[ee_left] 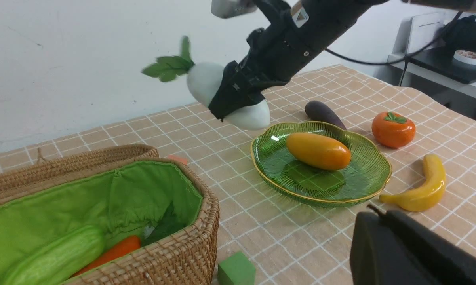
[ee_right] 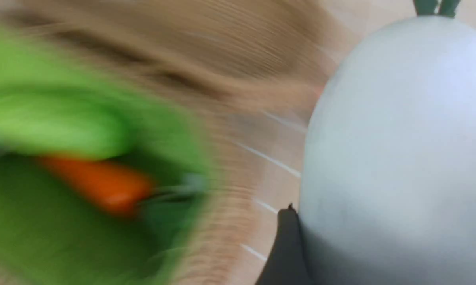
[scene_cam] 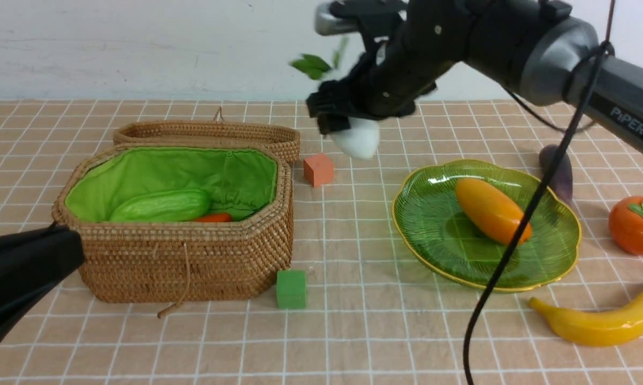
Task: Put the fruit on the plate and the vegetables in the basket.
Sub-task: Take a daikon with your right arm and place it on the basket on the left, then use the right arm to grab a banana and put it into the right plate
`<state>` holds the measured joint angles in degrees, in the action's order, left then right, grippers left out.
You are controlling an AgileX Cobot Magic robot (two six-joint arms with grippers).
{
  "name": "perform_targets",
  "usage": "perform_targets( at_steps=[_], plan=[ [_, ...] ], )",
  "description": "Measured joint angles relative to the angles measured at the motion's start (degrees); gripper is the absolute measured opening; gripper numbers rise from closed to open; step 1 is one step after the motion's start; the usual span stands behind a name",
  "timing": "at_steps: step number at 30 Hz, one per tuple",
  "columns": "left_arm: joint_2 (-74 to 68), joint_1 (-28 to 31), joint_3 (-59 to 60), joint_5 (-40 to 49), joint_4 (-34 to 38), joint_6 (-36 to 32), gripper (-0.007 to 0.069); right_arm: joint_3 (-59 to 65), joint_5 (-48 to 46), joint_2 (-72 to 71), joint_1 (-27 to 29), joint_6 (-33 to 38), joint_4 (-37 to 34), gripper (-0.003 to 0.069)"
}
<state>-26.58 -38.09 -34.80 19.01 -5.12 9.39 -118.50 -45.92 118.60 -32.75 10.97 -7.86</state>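
White radish (scene_cam: 360, 140) is gripped in the right jaws, up in the air; next they must carry it left, over the basket (scene_cam: 193, 262) below them, and let go; the left jaws are closed.

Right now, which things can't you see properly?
Carrot: front view, mostly hidden behind cucumber and basket wall.
Radish: front view, mostly covered by the right gripper.
Eggplant: front view, partly behind the plate rim.
Basket: right wrist view, smeared by motion blur.
Left arm: front view, all but the tip cut off by the edge.
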Motion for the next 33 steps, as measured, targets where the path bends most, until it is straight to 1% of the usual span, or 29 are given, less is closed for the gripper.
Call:
perform_targets(
  at_steps=[1, 4, 5, 6, 7, 10, 12, 15, 16, 17, 18, 19, 20, 21, 22, 23, 24, 25, 27, 28, 30, 33],
  plan=[
    [0.00, 0.00, 0.00, -0.22, -0.18, 0.70, 0.0000, 0.00, 1.92, -0.19, -1.60, 8.64, -3.51, 0.0531],
    [0.00, 0.00, 0.00, -0.35, -0.23, 1.84, 0.0000, 0.00, 4.96, 0.92, -5.11, 28.08, -13.46, 0.0531],
    [0.00, 0.00, 0.00, -0.35, -0.26, 1.84, 0.0000, 0.00, 5.24, 1.06, -5.50, 29.30, -14.96, 0.0531],
    [0.00, 0.00, 0.00, -0.40, -0.38, 2.12, 0.0000, 0.00, 8.01, 2.78, -6.57, 38.26, -20.37, 0.0531],
    [0.00, 0.00, 0.00, -0.40, -0.38, 2.15, 0.0000, 0.00, 9.45, 3.65, -6.80, 41.84, -23.21, 0.0531],
    [0.00, 0.00, 0.00, -0.40, -0.38, 2.23, 0.0000, 0.00, 14.98, 6.64, -6.88, 47.32, -28.06, 0.0531],
    [0.00, 0.00, 0.00, -0.40, -0.38, 2.36, 0.0001, 0.00, 16.95, 8.13, -6.74, 47.89, -29.13, 0.0531],
    [0.00, 0.00, 0.00, -0.40, -0.38, 2.37, 0.0001, 0.07, 17.05, 9.01, -6.64, 46.97, -28.97, 0.0542],
    [0.00, 0.00, 0.00, -0.40, -0.38, 2.37, 0.0001, 0.11, 14.95, 8.74, -6.64, 45.75, -28.64, 0.0600],
    [0.00, 0.00, 0.00, -0.40, -0.38, 2.37, 0.0001, 0.11, 13.72, 8.30, -6.64, 44.69, -27.98, 0.0629],
    [0.00, 0.00, 0.00, -0.40, -0.38, 2.37, 0.0001, 0.11, 13.32, 8.16, -6.64, 44.69, -27.98, 0.0635],
    [0.00, 0.00, 0.00, -0.40, -0.38, 2.37, 0.0001, 0.11, 9.59, 6.60, -6.64, 41.75, -25.57, 0.0664],
    [0.00, 0.00, 0.00, -0.40, -0.38, 2.37, 0.0001, 0.11, 8.49, 6.09, -6.64, 40.70, -24.68, 0.0671],
    [0.00, 0.00, 0.00, -0.40, -0.38, 1.72, 0.0000, 0.11, 3.40, 3.49, -6.64, 35.15, -19.58, 0.0674],
    [0.00, 0.00, 0.00, -0.40, -0.38, 1.61, 0.0000, 0.11, 2.68, 2.73, -6.64, 33.42, -18.93, 0.0673],
    [0.00, 0.00, 0.00, -0.40, -0.38, 1.11, 0.0000, 0.11, -1.20, 1.54, -6.64, 29.63, -16.17, 0.0665],
    [-0.06, 0.00, 0.00, -0.40, -0.38, 0.19, 0.0000, 0.11, -8.14, -2.41, -6.50, 21.27, -10.18, 0.0627],
    [-0.13, 0.00, 0.00, -0.40, -0.38, -0.07, 0.0000, 0.11, -11.83, -4.17, -6.39, 16.00, -6.28, 0.0601],
    [-0.65, 0.00, 0.00, -0.47, -0.20, -0.46, -0.0001, 0.11, -20.37, -7.72, -6.04, 6.37, 0.71, 0.0521],
    [-1.15, 0.00, 0.00, -0.68, 0.04, -0.46, -0.0001, 0.11, -23.22, -9.83, -5.56, -0.32, 5.21, 0.0443],
    [-1.76, 0.00, 0.00, -1.09, 0.31, -0.87, -0.0001, 1.25, -24.82, -12.21, -4.74, -7.18, 11.60, 0.0329],
    [-2.41, 0.00, 0.00, -1.71, 0.99, -1.62, -0.0001, 4.68, -25.18, -15.20, -2.94, -12.94, 15.92, 0.0190]
  ],
)
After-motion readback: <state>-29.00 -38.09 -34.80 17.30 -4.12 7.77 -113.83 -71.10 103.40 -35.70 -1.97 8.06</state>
